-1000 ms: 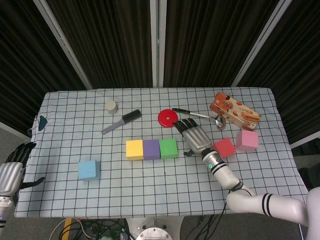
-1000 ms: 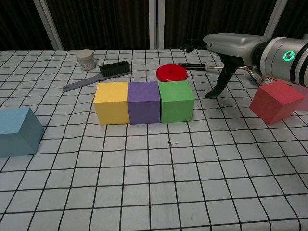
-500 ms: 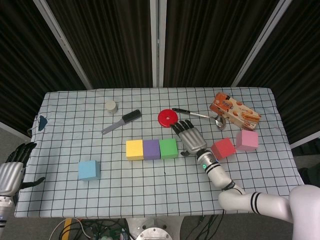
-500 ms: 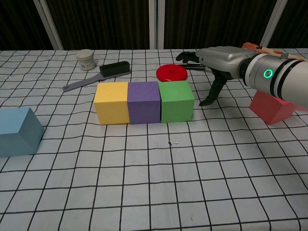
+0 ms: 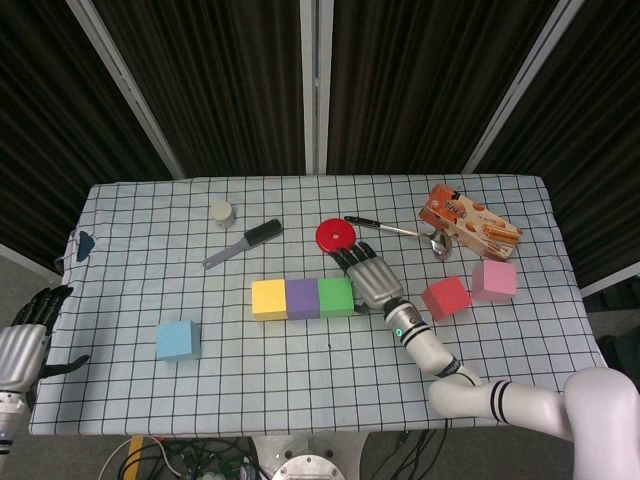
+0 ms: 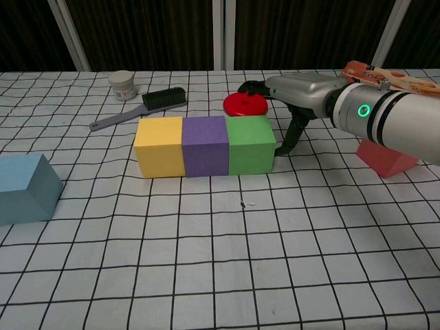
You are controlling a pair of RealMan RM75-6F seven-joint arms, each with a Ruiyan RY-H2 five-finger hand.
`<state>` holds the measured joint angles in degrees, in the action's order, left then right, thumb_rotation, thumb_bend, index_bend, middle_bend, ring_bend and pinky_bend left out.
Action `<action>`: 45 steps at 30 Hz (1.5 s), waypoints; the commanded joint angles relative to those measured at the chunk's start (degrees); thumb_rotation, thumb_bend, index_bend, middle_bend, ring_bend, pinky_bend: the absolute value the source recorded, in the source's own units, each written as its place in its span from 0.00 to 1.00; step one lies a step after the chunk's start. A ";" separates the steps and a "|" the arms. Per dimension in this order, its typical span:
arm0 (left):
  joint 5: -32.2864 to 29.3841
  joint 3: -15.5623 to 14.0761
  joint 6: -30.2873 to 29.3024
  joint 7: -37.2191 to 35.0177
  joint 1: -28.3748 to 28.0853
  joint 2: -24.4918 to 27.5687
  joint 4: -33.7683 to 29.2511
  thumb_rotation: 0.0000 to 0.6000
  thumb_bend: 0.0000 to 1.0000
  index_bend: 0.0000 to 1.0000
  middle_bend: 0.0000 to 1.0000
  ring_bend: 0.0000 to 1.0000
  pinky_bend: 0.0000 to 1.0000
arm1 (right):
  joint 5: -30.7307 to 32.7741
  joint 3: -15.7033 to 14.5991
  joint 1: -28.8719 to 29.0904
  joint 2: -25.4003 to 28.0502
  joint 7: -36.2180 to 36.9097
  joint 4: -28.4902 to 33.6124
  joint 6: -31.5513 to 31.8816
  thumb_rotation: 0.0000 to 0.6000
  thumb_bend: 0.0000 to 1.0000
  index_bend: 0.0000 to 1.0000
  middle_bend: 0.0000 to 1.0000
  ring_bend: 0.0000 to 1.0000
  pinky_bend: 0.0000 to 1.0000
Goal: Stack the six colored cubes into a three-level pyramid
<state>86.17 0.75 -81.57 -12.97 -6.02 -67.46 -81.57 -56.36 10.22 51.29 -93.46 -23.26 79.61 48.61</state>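
While right robot hand hovers spread, empty | green cube just beside

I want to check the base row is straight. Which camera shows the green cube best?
The chest view: the green cube is large, showing its front and top faces. The head view shows only its top, small, with the right hand right beside it.

A table under a white black-gridded cloth carried a mid-surface row of touching yellow cube, purple cube and green cube. A blue cube sat toward the front left corner; a red cube and pink cube lay toward the right edge. Farther back lay a jar, brush, red disc, spoon and snack box.
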 commanded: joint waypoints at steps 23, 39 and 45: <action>0.09 -0.07 0.05 0.42 -0.08 0.12 -0.54 1.00 0.06 0.07 0.06 0.00 0.14 | -0.14 0.24 -0.98 4.13 -1.39 5.16 2.41 1.00 0.08 0.00 0.06 0.00 0.00; 0.40 0.51 0.50 -0.47 -1.03 1.55 -3.57 1.00 0.06 0.07 0.06 0.00 0.14 | 0.38 -3.17 -4.02 36.14 -7.29 28.41 0.00 1.00 0.05 0.00 0.08 0.00 0.00; 0.64 0.42 1.14 1.21 -1.59 1.45 -4.91 1.00 0.06 0.07 0.06 0.00 0.14 | 1.62 -7.67 -6.95 39.95 -10.03 28.67 2.12 1.00 0.05 0.00 0.06 0.00 0.00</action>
<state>86.74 1.20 -80.54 -11.90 -7.52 -65.98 -86.34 -54.45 3.86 45.93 -53.74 -33.66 108.64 49.80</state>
